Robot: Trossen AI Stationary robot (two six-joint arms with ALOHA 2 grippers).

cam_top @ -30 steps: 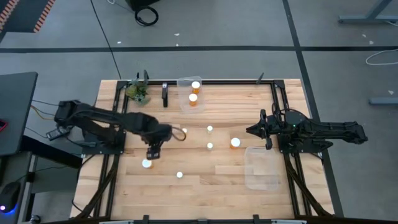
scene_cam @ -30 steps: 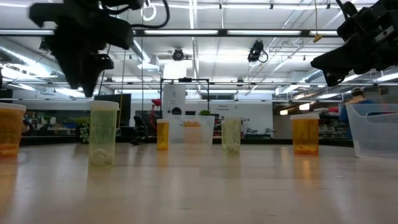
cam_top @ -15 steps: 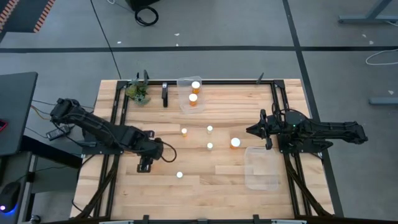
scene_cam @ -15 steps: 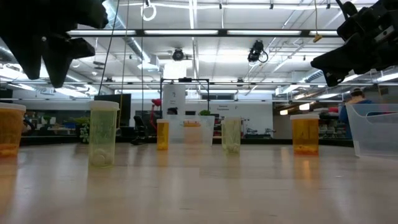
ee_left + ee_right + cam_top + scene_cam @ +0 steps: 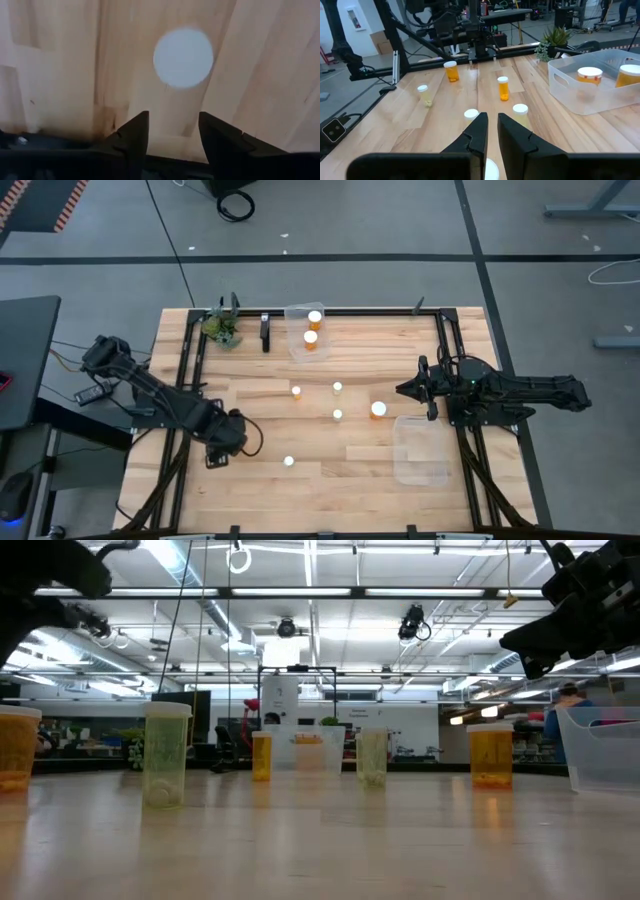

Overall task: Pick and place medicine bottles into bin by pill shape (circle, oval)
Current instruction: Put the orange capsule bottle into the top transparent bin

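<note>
Several amber medicine bottles with white caps stand on the wooden table: (image 5: 288,461), (image 5: 296,391), (image 5: 337,387), (image 5: 337,414), (image 5: 378,409). Another stands near left (image 5: 15,750); my left arm hides it in the high view. My left gripper (image 5: 214,458) points down above the table's near left. Its fingers stand a little apart with nothing between them (image 5: 174,117). A white cap (image 5: 183,57) shows on the table just beyond the fingertips. My right gripper (image 5: 400,390) waits level at the right, shut and holding nothing (image 5: 492,117).
A clear bin (image 5: 290,330) at the far edge holds two bottles (image 5: 315,317), (image 5: 311,337). A second clear bin (image 5: 398,450) sits near right. A small green plant (image 5: 222,328) and a dark upright piece (image 5: 265,332) stand at the far left.
My left gripper has swept toward the table's near left corner, passing over the near-left bottle. That bottle has stayed upright in its place on the table.
</note>
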